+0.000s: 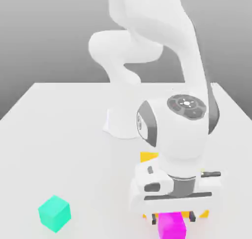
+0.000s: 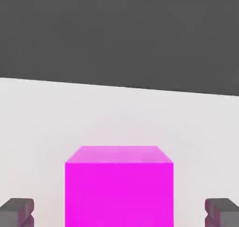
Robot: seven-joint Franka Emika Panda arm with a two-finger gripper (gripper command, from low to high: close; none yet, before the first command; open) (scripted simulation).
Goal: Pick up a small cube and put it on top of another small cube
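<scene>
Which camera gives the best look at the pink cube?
The hand view: the pink cube sits large and central there, top and front faces unobstructed, a fingertip on either side. In the exterior view it is partly hidden under the gripper at the bottom edge.

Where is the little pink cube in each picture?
Exterior view: the small bright magenta-pink cube sits at the bottom edge, right under the white robot arm's pincer.
Hand view: it fills the lower middle, with a grey fingertip on each side.
Shared landmark: the white table.
</scene>
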